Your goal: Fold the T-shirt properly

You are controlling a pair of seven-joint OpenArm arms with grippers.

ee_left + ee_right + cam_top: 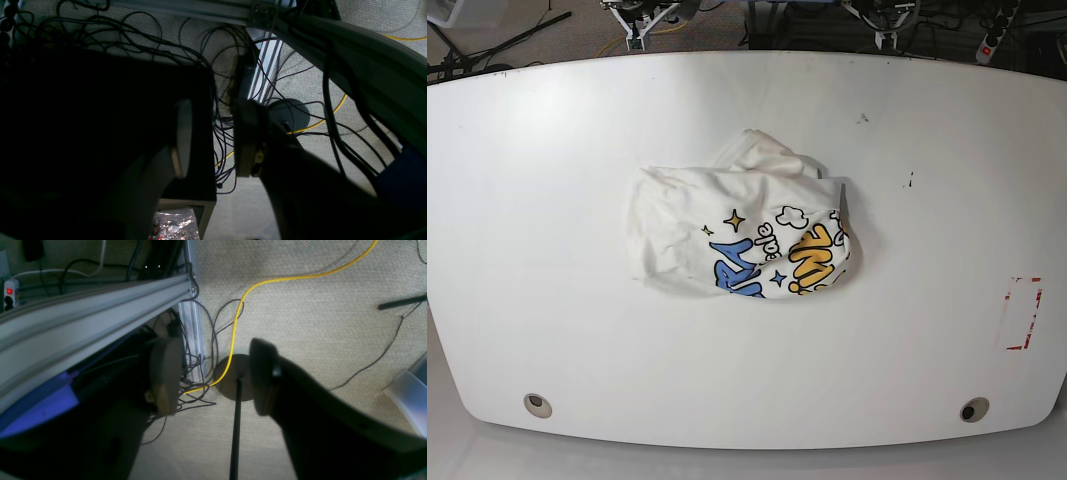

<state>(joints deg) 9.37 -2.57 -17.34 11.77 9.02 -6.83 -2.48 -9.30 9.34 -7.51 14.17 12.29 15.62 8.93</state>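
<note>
White table (547,200) bears crumpled T-shirt (737,235).

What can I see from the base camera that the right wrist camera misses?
Only the base view shows the T-shirt, lying crumpled with its print up on the white table. Only the right wrist view shows the right gripper up close, jaws apart with nothing between them, above carpet with a yellow cable and a metal frame rail. They share almost nothing: the arms appear only at the top edge of the base view.
</note>
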